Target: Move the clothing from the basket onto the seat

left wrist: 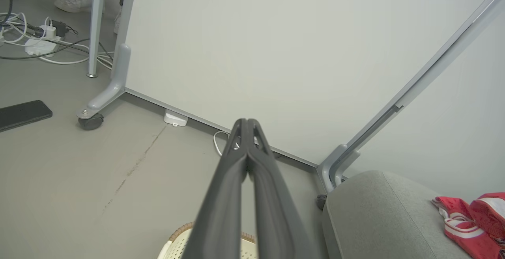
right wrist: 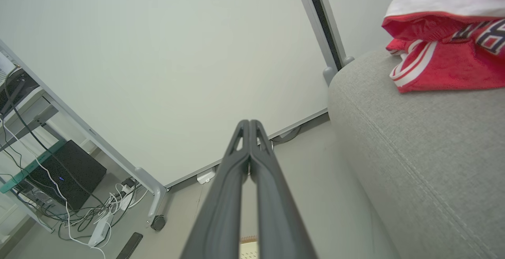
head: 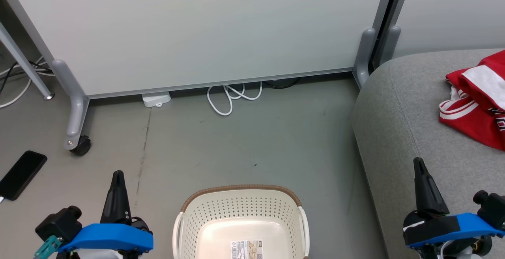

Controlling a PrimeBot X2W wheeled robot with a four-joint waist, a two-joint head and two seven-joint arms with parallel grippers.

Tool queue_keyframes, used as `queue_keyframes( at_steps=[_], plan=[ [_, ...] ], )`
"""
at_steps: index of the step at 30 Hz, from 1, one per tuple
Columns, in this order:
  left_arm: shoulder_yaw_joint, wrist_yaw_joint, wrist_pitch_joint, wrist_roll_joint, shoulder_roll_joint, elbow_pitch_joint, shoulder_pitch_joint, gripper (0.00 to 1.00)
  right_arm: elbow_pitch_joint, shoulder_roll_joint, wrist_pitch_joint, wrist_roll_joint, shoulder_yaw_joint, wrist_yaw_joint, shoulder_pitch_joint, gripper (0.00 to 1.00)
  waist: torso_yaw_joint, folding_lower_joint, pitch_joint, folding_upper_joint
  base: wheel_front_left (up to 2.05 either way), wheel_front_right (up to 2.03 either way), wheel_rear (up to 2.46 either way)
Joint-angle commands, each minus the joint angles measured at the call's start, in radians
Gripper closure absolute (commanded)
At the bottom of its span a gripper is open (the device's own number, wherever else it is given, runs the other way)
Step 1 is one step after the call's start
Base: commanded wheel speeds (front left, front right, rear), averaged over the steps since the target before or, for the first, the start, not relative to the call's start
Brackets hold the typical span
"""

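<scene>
Left jaws clenched on nothing, the two dark fingers (left wrist: 227, 180) pressed flat together. Right jaws the same, fingers (right wrist: 229, 180) closed with nothing between them.

The clothing (head: 477, 105) lies on the seat (head: 394, 125), a crumpled red heap with white stripes and a white panel. It runs off the head view's right edge, so its full extent cannot be told. From the right jaws it lies forward and to the right, well apart. From the left jaws it is far across, with the basket between. The right arm is plainly nearer. In the right wrist view dark lettering shows on one fold. The heap has no clean long axis, though the striped hem faces the seat's rounded corner.

The basket (head: 240, 211) stands on the floor (head: 252, 144) between the two arms, just beside the seat's front. The part of its inside that shows is bare, with the label sticker (head: 246, 249) uncovered. Its near side is cut off by the frame.

Judgement: transfer looks still to be done; a grasp seems called for. The right arm would suit.
</scene>
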Motion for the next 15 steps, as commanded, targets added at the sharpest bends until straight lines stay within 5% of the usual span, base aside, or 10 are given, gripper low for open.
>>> queue_keyframes(
  at_steps=[1,15],
  plan=[
    [0.009,-0.007,0.009,-0.042,0.003,-0.018,-0.030,1.00,-0.011,-0.001,0.008,0.043,-0.004,0.000,-0.023,1.00,0.000,0.0000,0.000,0.0000,0.00,0.00,0.00],
    [0.025,-0.010,0.060,-0.249,0.003,-0.021,-0.039,1.00,-0.001,-0.001,0.060,0.248,-0.013,0.000,-0.033,1.00,-0.003,0.0000,-0.005,0.0000,0.00,0.00,0.00]
  ],
)
